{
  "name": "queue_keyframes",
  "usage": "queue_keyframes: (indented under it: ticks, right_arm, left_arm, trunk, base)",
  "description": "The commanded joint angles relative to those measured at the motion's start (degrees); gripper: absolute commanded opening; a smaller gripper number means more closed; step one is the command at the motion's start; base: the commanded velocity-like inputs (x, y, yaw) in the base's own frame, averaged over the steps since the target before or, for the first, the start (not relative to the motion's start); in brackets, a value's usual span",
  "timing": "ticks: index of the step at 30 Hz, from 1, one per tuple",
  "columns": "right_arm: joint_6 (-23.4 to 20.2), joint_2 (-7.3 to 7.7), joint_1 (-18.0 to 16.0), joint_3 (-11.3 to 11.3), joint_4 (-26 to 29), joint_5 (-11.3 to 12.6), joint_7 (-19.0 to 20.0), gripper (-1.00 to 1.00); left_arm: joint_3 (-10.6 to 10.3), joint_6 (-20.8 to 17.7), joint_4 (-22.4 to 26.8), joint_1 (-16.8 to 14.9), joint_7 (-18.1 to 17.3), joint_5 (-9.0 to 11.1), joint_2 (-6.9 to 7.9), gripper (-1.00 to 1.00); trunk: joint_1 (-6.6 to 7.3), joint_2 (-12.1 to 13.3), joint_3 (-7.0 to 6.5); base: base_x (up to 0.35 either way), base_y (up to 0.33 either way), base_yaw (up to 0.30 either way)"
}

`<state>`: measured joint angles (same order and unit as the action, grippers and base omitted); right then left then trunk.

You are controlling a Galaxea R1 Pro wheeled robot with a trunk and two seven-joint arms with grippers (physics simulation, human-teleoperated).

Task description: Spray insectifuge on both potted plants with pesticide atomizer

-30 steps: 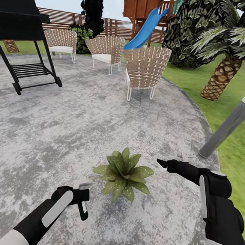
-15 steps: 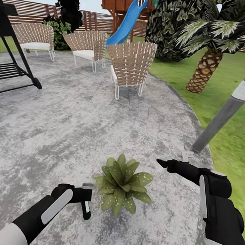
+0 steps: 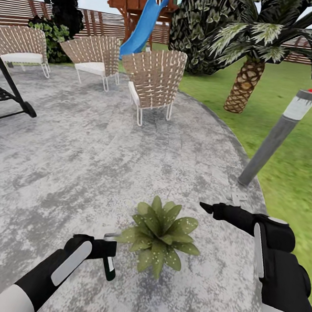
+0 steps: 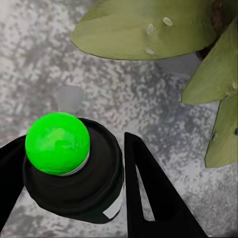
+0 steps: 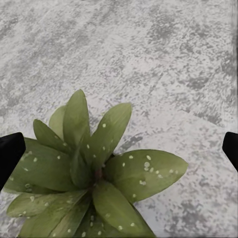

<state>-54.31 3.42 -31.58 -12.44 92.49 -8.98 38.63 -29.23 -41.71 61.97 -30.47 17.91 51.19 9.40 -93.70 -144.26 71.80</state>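
While the pesticide atomizer [image 3: 108, 265] hangs upright, clamped in the left pincer [image 3: 104, 249], the speckled potted plant [image 3: 159, 235] sits just to its right on the patio [image 3: 78, 167], the right pincer [image 3: 207, 208] spread empty beyond.

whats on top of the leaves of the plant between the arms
Tiny white specks dot the leaves of the potted plant, clearest in the right wrist view. The stone patio lies underneath; the leaves cover the plant's base, so no pot can be seen.
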Motion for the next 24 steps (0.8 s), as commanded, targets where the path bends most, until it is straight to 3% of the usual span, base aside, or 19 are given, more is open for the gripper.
queue_keyframes:
  ticks: [1,13,24]
  right_arm:
    - [-0.2,-0.01,-0.1,0.0,0.1,-0.6,0.6,1.0]
    - [-0.2,0.01,-0.2,-0.4,0.1,-0.6,0.6,1.0]
    - [-0.2,0.01,-0.3,-0.4,0.1,-0.6,0.6,1.0]
  left_arm:
    - [-0.2,-0.2,0.1,0.0,0.5,0.6,-0.01,-1.0]
    - [-0.7,-0.7,-0.1,-0.1,0.5,0.6,-0.43,-1.0]
    - [-1.0,-0.3,0.1,0.0,1.0,0.7,-0.28,-1.0]
  trunk:
    - [0.01,0.0,0.05]
    - [0.01,0.0,0.05]
    - [0.01,0.0,0.05]
  base:
    - [0.045,0.334,-0.275]
    - [0.089,0.32,-0.273]
    - [0.012,0.033,-0.043]
